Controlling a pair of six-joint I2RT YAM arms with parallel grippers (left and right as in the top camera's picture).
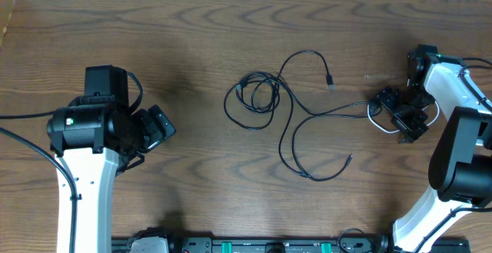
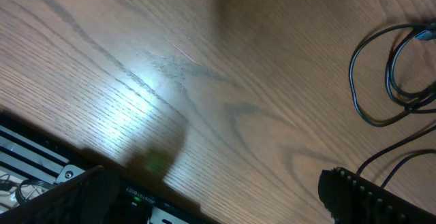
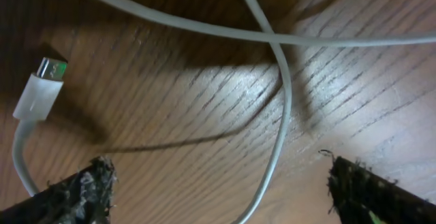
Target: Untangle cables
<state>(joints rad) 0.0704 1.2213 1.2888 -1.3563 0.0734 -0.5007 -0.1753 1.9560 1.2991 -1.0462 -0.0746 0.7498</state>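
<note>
Black cables [image 1: 265, 103] lie tangled in the middle of the counter [image 1: 154, 38], three plug ends showing, the strands too interlaced to count surely. One white cable [image 3: 281, 108] runs between the right fingers [image 3: 381, 191], spread wide. The left fingers [image 2: 357, 195] gape wide, well apart from every cable.

Your left arm [image 1: 81, 199], white link under a round black joint housing with a small green mark, thick black cable [image 1: 23, 116] beside it, your right arm [image 1: 450, 84], white shells and black joints, right gripper [image 3: 218, 193] with black fingertips [image 3: 75, 193], rough at the edges.
</note>
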